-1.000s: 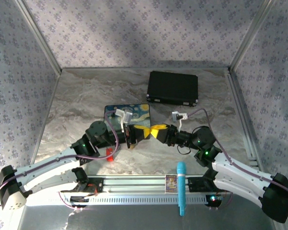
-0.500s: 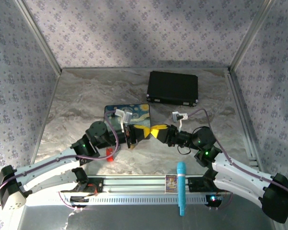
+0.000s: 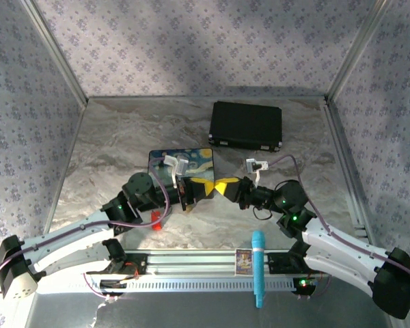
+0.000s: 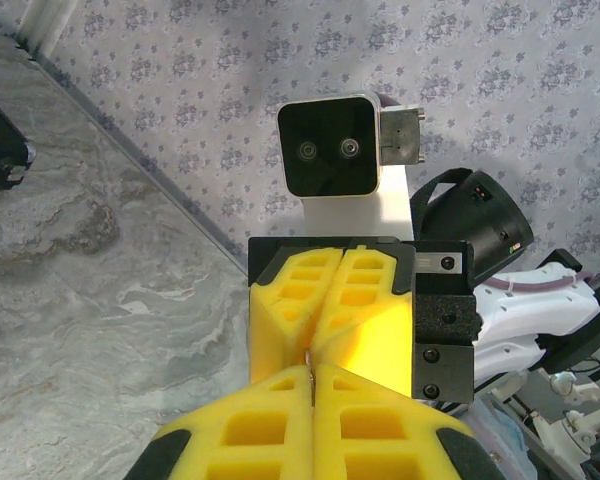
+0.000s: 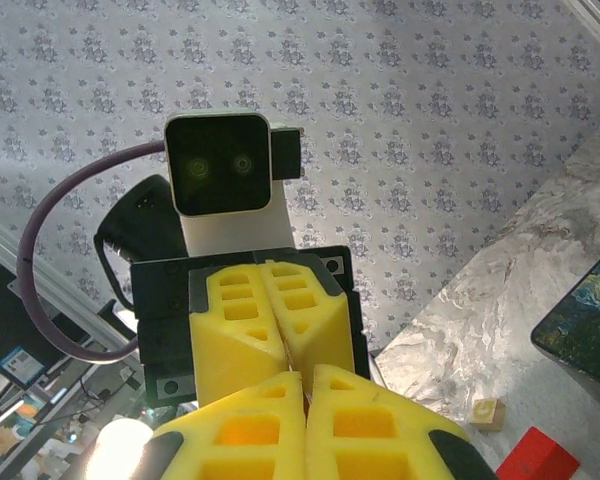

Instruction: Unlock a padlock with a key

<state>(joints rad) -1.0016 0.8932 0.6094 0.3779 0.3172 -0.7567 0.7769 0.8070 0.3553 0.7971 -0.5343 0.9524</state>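
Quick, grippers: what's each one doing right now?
Left gripper: closed on a thin metal sliver, probably the key.
Right gripper: closed; holding anything, cannot tell.

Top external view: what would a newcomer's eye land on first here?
The yellow-padded left tool and right tool meet tip to tip at mid-table, both shut. The left wrist view shows a thin metal sliver, likely the key, at their seam. Behind sits a black case.

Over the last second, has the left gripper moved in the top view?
No. The left gripper sits at the same spot just in front of the painted box's near edge in all three top-view pictures.
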